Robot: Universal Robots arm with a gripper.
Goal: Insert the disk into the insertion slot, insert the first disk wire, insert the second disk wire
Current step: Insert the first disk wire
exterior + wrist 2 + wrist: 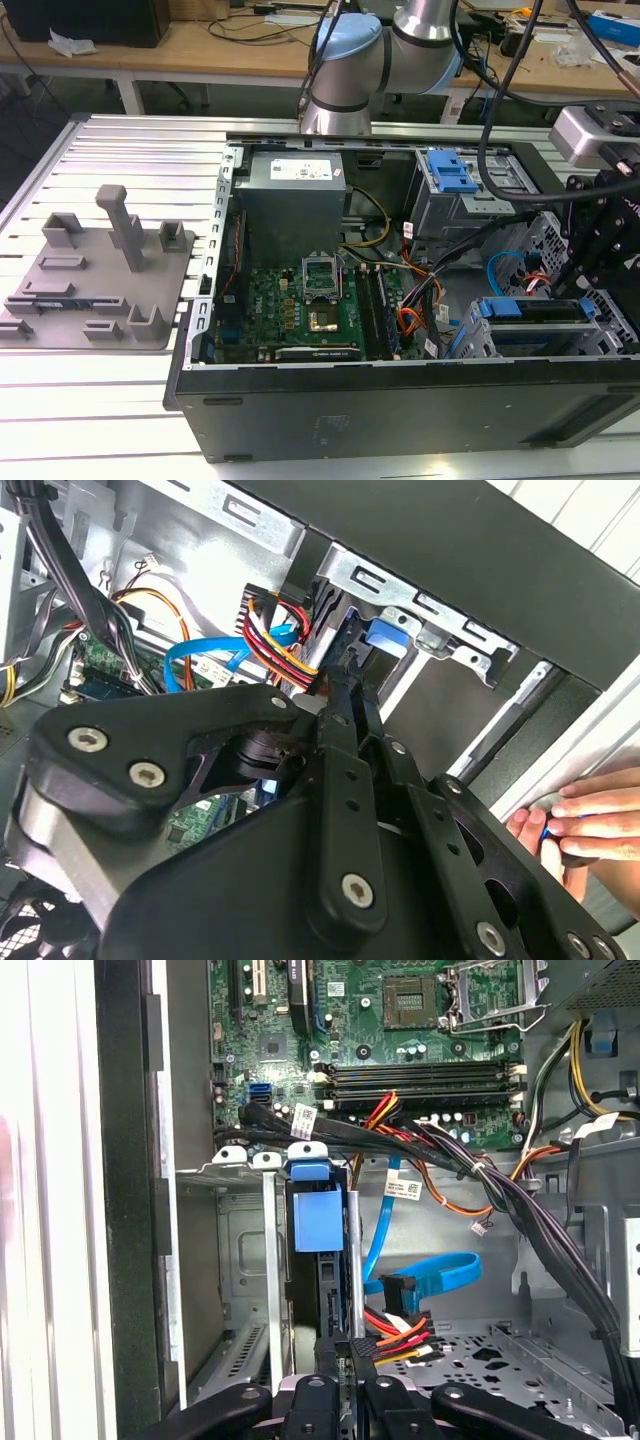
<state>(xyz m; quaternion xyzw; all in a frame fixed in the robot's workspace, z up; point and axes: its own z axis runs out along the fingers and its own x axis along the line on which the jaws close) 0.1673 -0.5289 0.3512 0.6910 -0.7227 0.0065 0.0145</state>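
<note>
The disk (pixel 318 1222), silver in a bright blue carrier (pixel 386 634), sits inside the insertion slot (pixel 272 1290), a grey sheet-metal cage at the case's near right corner in the exterior view (pixel 470 338). My gripper (pixel 345 1344) is at the disk's rear end, its black fingers (pixel 345 695) drawn together. A bundle of red, yellow and black wires (pixel 400 1328) ends in a black connector right between the fingertips. The same bundle (pixel 272 632) runs to the fingers in the second wrist view. A blue flat cable (pixel 425 1268) with its black plug (pixel 399 1287) hangs loose beside the cage.
A larger grey drive box with a blue tab (pixel 450 175) stands at the case's back. The motherboard (pixel 300 310) and thick black cable bundles (pixel 520 1210) lie close by. A person's hand (pixel 580 820) holds a small thing beyond the case. A grey fixture plate (pixel 100 270) lies at the exterior view's left.
</note>
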